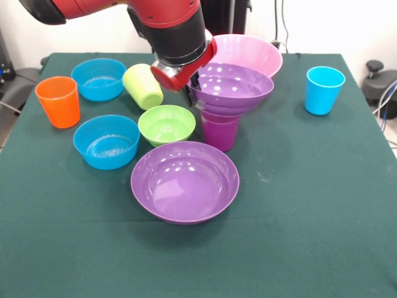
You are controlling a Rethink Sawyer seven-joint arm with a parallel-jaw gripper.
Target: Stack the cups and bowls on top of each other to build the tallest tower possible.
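A wide purple bowl (239,87) sits on the upright purple cup (220,131) at mid table. My gripper (196,87) is at this bowl's left rim, and its black fingers show below the red wrist, closed on the rim. A second wide purple bowl (185,181) lies in front of the cup. The small green bowl (166,124) stands just left of the cup. Two blue bowls (99,79) (107,141) stand at the left. The lime green cup (143,85) lies tipped on its side beside my wrist. The orange cup (59,102) stands far left, the light blue cup (323,90) far right. The big pink bowl (254,53) is behind the stack.
Everything rests on a dark green tablecloth (310,205). The red and black arm (167,25) comes in from the upper left over the lime green cup. Cables and dark equipment lie beyond the table's edges.
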